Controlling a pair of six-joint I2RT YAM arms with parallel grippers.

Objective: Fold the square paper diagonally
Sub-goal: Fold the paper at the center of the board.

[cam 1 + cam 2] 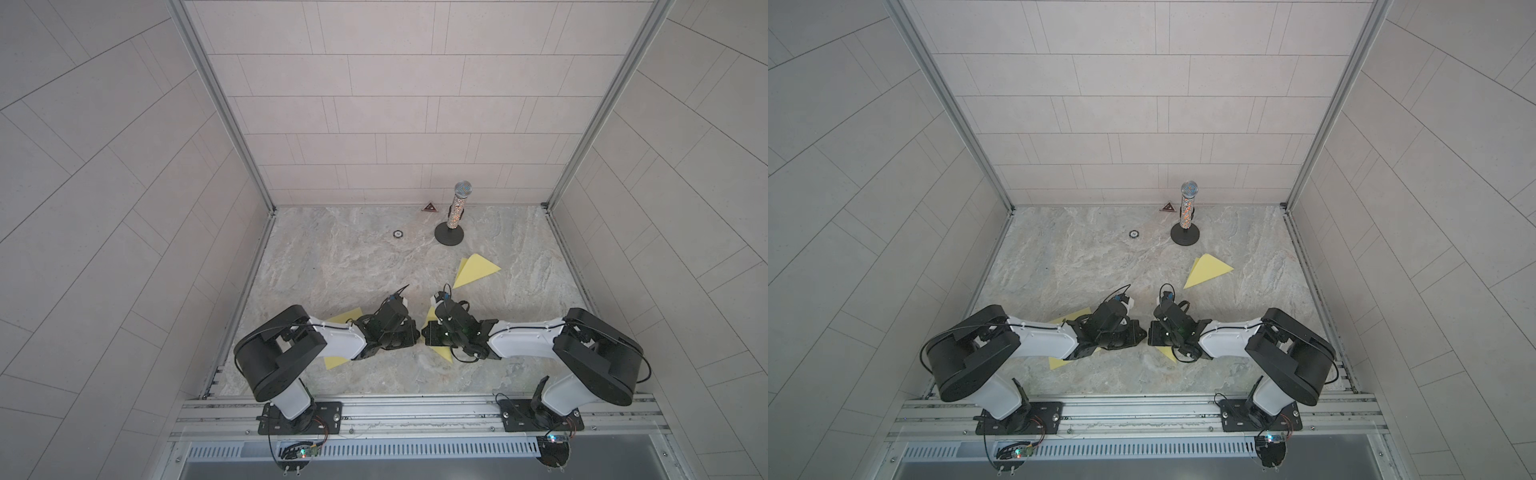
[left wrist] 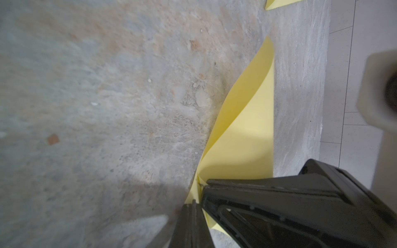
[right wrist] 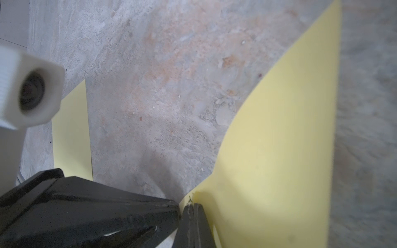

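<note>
Yellow paper (image 3: 279, 150) sits at the desk's (image 1: 353, 257) 6 o'clock; I see my left pincer (image 2: 199, 193) and right pincer (image 3: 185, 207) each clamped shut on its edge. Folded yellow triangle (image 1: 476, 270) lies at 2 o'clock.

Three yellow papers (image 1: 476, 270), one microphone (image 1: 456, 212)

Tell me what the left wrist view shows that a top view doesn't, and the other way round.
Only the left wrist view: the left claw shut on a corner of the curled paper. Only a top view: the mic, a small ring, and the left arm and right arm whole. Both: the paper and the marble table.
</note>
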